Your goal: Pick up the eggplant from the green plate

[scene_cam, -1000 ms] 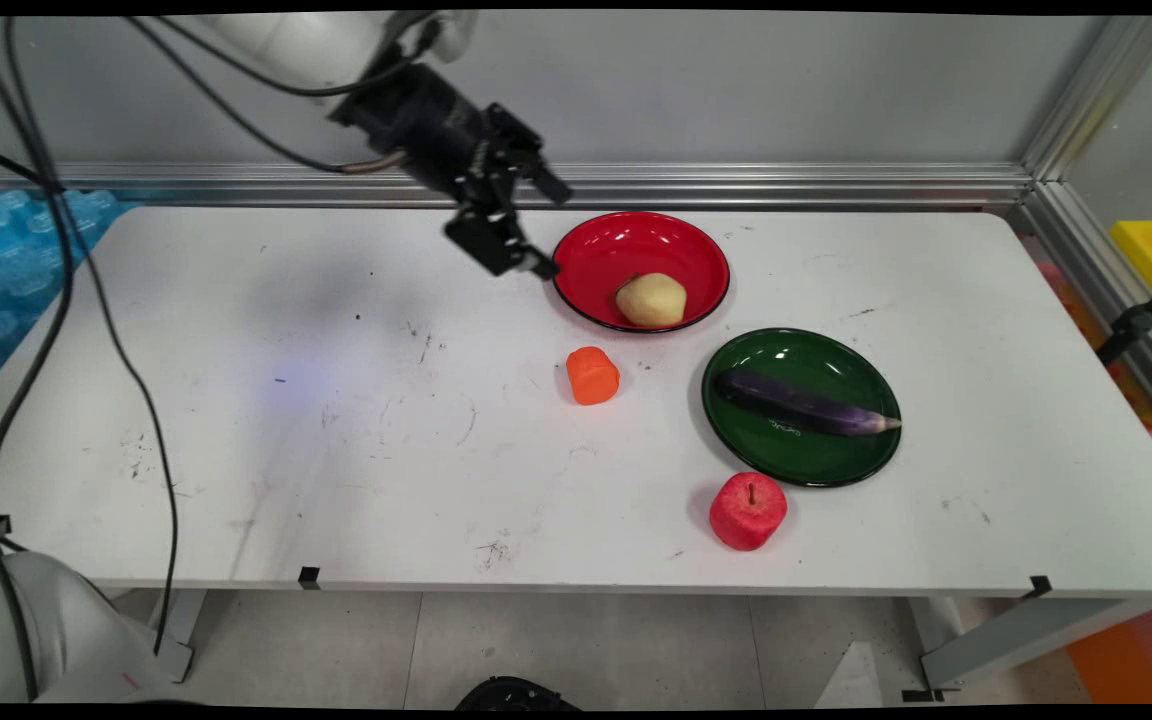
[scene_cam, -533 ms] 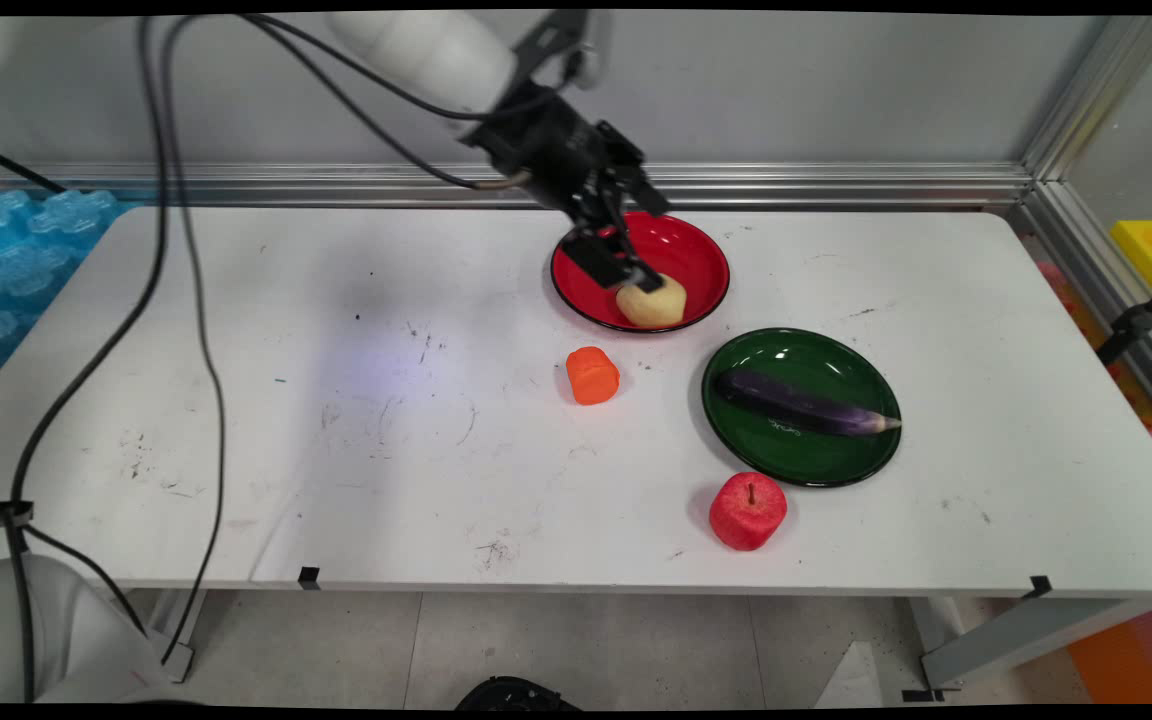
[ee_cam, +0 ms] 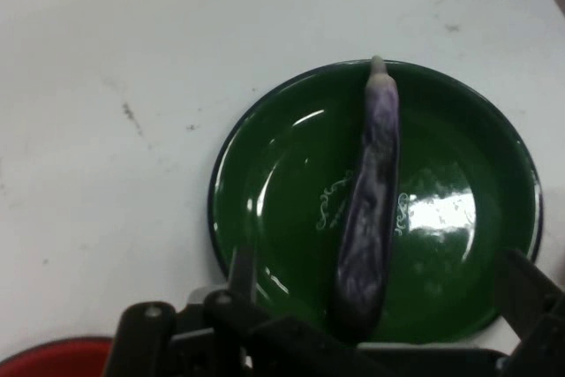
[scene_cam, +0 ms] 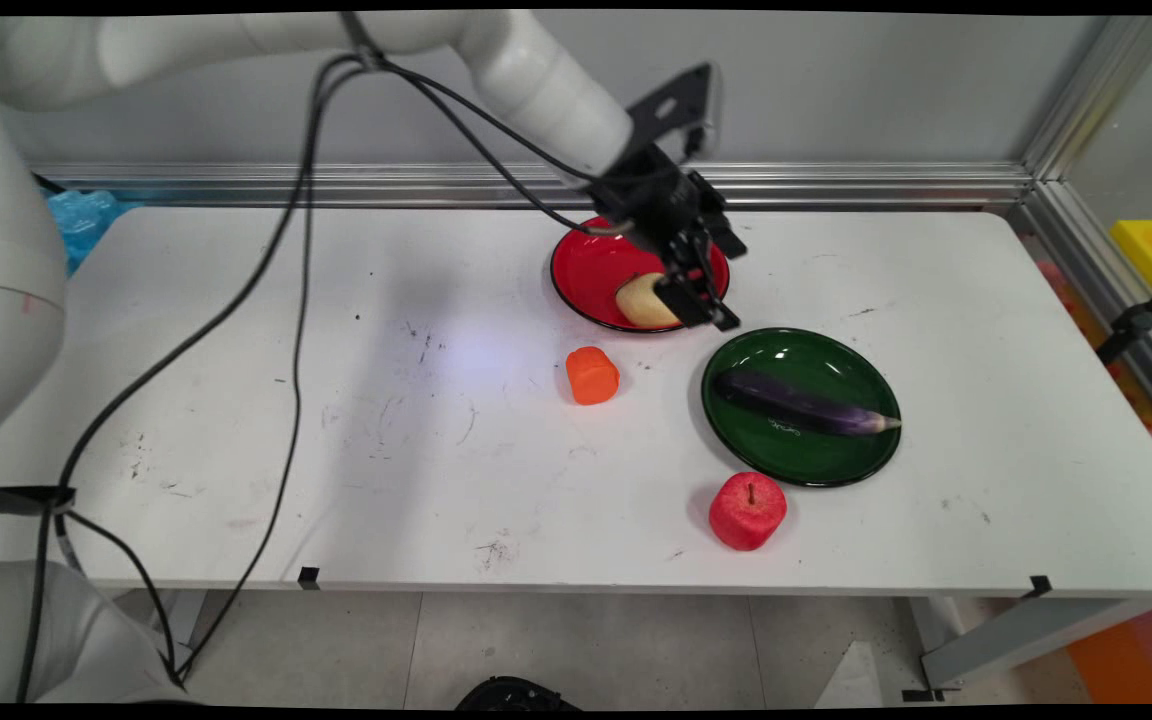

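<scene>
My gripper (scene_cam: 704, 308) hangs open over the near right rim of a red bowl (scene_cam: 586, 250), partly covering the yellowish potato (scene_cam: 636, 300) that lies in it. Just to its right sits a green plate (scene_cam: 816, 460) with a purple eggplant (scene_cam: 801, 407) lying across it. In the hand view the eggplant (ee_cam: 371, 209) runs up the middle of the green plate (ee_cam: 265, 218), between the spread fingers of the gripper (ee_cam: 384, 284). Nothing is held. A sliver of the red bowl (ee_cam: 53, 361) shows at the bottom left.
An orange carrot chunk (scene_cam: 592, 376) lies in front of the red bowl. A red apple (scene_cam: 747, 511) stands near the green plate's front edge. An aluminium rail (scene_cam: 836, 185) runs along the back and right, with a yellow bin (scene_cam: 1151, 250) beyond it.
The gripper has swung from left of the red bowl, across it, to the bowl's right rim, towards the green plate. Nothing on the table has moved.
</scene>
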Available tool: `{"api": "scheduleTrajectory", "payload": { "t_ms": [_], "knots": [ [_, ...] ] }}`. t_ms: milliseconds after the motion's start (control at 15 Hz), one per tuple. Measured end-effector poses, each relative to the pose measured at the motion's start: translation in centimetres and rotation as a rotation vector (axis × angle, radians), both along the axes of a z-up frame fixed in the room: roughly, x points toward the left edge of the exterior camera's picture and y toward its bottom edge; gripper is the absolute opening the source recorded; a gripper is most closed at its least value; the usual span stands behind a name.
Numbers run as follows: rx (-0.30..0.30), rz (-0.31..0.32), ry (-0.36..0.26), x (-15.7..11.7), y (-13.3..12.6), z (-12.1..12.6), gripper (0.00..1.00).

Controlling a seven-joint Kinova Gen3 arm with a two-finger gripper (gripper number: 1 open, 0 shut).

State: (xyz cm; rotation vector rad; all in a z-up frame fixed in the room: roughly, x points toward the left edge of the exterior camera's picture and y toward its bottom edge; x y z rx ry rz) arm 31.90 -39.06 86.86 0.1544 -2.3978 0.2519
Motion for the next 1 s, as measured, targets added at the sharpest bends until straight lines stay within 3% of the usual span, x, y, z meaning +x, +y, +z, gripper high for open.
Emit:
{"api": "scheduleTrajectory", "payload": {
  "t_ms": [1000],
  "knots": [
    [0.046,-0.133,-0.098,-8.1,-4.9,-10.1,1.00]
  ]
}}
